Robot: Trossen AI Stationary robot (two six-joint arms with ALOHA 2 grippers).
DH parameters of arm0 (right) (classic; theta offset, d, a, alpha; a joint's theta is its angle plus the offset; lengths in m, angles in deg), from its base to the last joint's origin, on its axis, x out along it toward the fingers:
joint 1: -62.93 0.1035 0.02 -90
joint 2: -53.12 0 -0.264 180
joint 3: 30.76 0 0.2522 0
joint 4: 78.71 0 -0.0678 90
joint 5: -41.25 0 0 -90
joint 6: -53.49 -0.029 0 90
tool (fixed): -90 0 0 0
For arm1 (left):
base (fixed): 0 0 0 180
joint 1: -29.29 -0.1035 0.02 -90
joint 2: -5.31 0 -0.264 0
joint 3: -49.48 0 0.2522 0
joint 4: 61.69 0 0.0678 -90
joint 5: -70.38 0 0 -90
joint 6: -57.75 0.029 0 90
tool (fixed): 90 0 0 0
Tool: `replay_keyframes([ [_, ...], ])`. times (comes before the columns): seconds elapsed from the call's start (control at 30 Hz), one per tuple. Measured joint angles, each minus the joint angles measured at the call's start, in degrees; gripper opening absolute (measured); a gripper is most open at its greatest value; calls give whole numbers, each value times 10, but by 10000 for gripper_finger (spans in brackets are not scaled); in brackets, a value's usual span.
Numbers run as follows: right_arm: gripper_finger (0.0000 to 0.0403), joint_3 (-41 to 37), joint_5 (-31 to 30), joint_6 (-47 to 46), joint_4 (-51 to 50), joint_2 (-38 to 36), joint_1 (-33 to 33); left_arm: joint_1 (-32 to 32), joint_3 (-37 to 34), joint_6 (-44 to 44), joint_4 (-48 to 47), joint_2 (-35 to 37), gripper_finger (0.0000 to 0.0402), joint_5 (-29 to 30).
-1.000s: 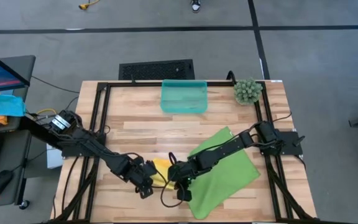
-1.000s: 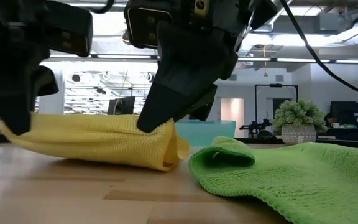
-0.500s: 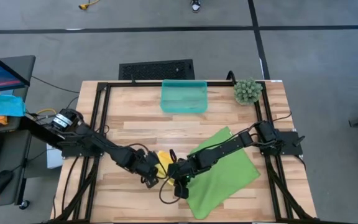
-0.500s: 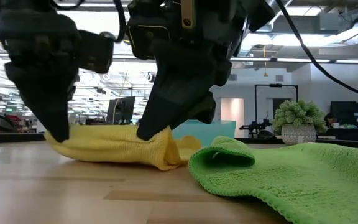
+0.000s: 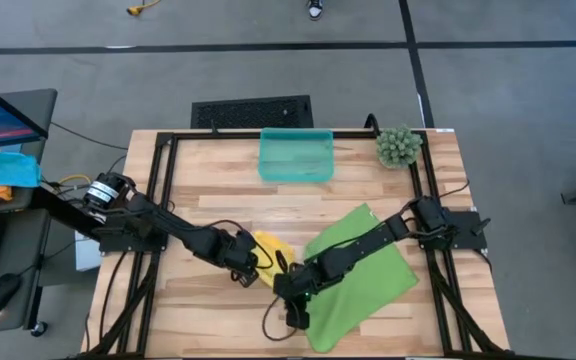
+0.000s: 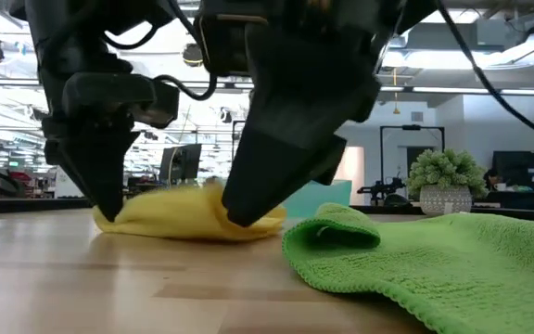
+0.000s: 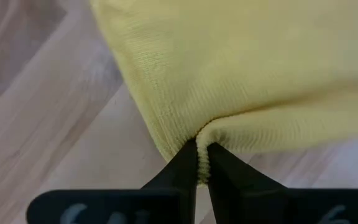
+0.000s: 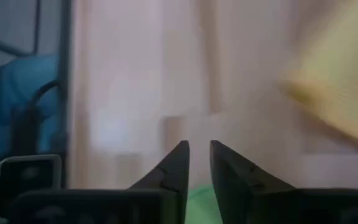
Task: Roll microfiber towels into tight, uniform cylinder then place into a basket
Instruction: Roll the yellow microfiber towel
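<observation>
Potted plant (image 5: pixel 398 146), black vent panel (image 5: pixel 252 111)

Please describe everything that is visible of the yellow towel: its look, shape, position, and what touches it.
The bright yellow knitted microfiber towel is bunched into a loose, low mound, not a tight cylinder, lying on the wooden table near its front middle. The left end effector is shut on a hemmed edge fold. The right end effector, fingers slightly apart, holds nothing; in the low view it stands at the towel's other end. The lime green towel lies beside it.
</observation>
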Motion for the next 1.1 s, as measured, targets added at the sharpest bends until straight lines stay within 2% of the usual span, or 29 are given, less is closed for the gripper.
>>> replay_keyframes([
  [0.23, 127, 0, 2, 35, 6, 0, -3, 0, 0, -4, -11, 0, 16, 6],
  [0.4, 124, 0, -10, 190, 53, 0, 1, 0, 1, -2, -10, 0, 16, 5],
  [0.53, 117, 1, -71, 264, 60, 0, 1, 0, 1, -2, -11, 0, 16, 5],
  [0.63, 113, 1, -111, 271, 60, 0, -3, 0, 1, -2, -11, 0, 16, 5],
  [1.1, 111, -26, -124, 229, 62, 0, -38, 0, 2, -2, -13, 0, 16, 5],
])
